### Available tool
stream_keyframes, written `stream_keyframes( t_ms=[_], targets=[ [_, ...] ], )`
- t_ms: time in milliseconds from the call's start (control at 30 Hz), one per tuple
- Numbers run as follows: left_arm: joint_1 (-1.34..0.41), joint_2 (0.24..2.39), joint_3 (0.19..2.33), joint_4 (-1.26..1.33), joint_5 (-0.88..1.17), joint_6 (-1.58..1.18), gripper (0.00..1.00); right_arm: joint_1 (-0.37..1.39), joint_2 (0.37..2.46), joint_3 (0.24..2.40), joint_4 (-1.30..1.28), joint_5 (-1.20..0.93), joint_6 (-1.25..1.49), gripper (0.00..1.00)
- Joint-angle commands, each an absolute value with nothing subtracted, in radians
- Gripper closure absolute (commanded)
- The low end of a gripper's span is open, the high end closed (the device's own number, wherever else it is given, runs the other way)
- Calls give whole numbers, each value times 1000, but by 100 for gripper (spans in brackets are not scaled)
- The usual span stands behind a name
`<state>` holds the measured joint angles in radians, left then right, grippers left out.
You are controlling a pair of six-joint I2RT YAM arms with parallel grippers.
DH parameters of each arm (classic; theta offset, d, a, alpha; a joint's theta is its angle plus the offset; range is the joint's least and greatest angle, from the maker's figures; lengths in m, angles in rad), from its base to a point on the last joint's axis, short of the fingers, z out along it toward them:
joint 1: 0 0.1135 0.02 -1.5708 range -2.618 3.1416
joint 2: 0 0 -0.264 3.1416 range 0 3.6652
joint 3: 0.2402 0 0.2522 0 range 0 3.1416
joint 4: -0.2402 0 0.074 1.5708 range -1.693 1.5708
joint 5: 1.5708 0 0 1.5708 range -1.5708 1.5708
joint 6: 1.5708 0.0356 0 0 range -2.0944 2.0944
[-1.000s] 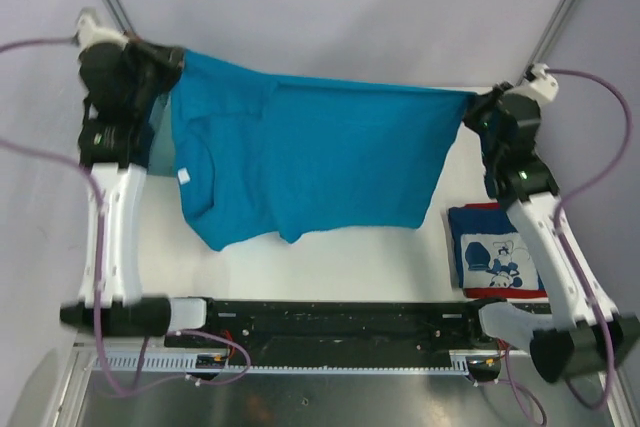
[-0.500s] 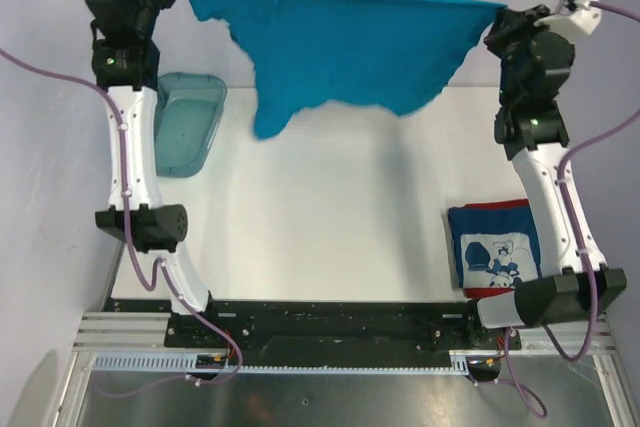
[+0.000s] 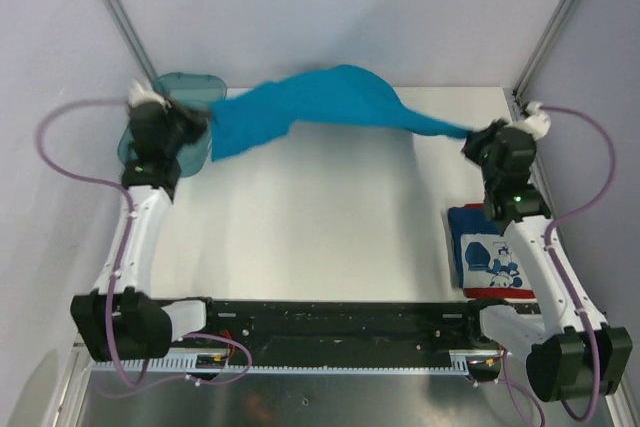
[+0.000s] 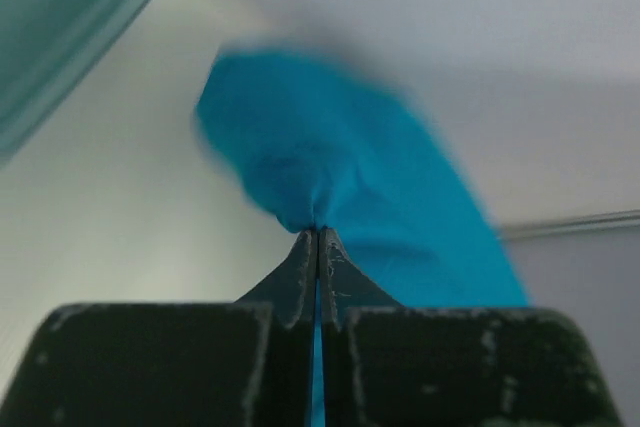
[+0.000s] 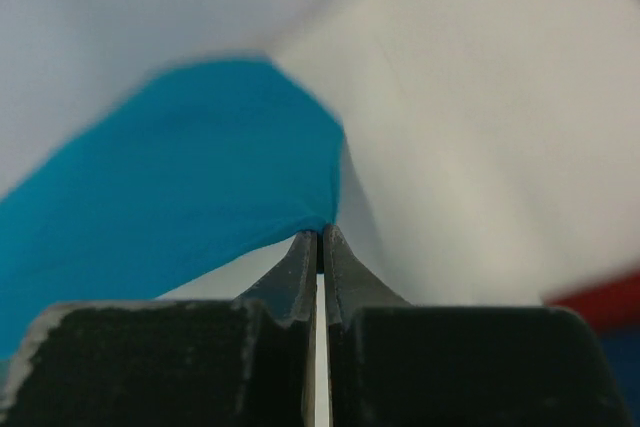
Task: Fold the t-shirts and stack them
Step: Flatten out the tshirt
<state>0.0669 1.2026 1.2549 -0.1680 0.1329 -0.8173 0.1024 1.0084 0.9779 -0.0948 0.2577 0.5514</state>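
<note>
While the overhead view shows the teal shirt [image 3: 320,107] strung across the table's [image 3: 330,237] far side, with the folded shirt [image 3: 497,257] near right, both it and the wrist views show the left gripper [image 4: 317,234] and right gripper [image 5: 320,236] pinched tight on the teal cloth's ends.

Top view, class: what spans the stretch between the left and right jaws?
The teal-blue t-shirt, one end pinched in the left jaws, the other in the right jaws, above the table; the top view shows it.
</note>
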Motion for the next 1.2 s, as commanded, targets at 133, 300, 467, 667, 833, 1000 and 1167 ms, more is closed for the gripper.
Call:
stream_keyframes(
  t_ms=[133,300,467,667,833,1000,1167],
  targets=[
    [75,1160,686,-226,11,-879,100,117,1127,731,-282,127,619,100],
    [75,1107,606,-247,-17,-885,100,129,1210,721,-370,87,610,86],
    [76,1077,571,-260,-9,-863,100,129,1144,721,-423,87,617,60],
    [76,1053,554,-292,-12,-846,100,177,1061,713,-497,115,643,56],
    [75,1005,517,-323,-13,-864,100,258,1102,683,-453,129,669,56],
    [77,977,486,-364,-34,-878,100,295,1243,693,-290,110,697,56],
    [76,1006,471,-375,-62,-863,100,309,1385,723,-210,124,724,57]
  ],
)
